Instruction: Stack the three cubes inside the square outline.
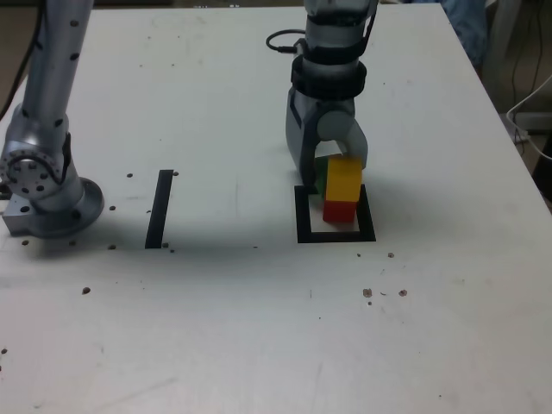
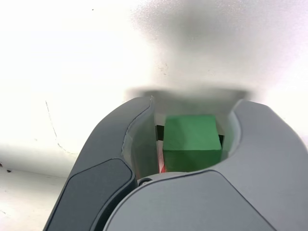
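A white tabletop [image 1: 259, 328] is seen from the exterior view, speckled with small dark marks; the square outline [image 1: 335, 236] is marked on it towards the exterior view's right, and a straight black strip [image 1: 159, 208] is laid well apart from it towards the exterior view's left; the arm's base [image 1: 43, 185] is seen at the far left edge of that view. Within the outline the red cube [image 1: 340, 211] is set on the white centre, and the yellow cube [image 1: 343, 178] is stacked directly on top of it; the green cube [image 1: 316, 181] is only glimpsed there as a sliver behind the yellow one, lower down at the table top, between the pincer's [image 1: 332, 168] grey fingers. The pincer is lowered from above over the back of the outline, just beside the two-cube stack. In the wrist view the green cube [image 2: 192, 143] is framed between the two curved fingers [image 2: 120, 144], which are drawn in close on either side of it; whether the cube is actually pinched cannot be told, since contact at the pads is hidden; a trace of red is seen just under the green face.
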`<state>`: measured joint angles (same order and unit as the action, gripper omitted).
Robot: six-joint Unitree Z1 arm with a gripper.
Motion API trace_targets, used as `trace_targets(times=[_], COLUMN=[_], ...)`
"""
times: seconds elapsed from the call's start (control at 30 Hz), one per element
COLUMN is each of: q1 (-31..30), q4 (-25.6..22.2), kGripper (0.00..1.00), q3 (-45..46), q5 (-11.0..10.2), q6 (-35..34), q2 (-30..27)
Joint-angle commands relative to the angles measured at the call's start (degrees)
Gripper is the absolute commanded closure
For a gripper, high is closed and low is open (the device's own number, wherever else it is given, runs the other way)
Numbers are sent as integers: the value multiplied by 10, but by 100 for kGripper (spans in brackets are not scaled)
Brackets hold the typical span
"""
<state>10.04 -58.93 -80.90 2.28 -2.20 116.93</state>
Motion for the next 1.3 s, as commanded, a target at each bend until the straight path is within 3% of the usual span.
trace_targets(times=[0.0,0.27,0.63,1.0,1.27], q1=[-1,-1,22,30,-19], q4=[1,-1,-25,-121,-208], kGripper=[74,74,74,74,74], q3=[1,-1,-40,-103,-174], q5=[-1,-11,-50,-53,-53], q6=[3,6,49,89,86], q2=[-2,-8,-30,-77,-87])
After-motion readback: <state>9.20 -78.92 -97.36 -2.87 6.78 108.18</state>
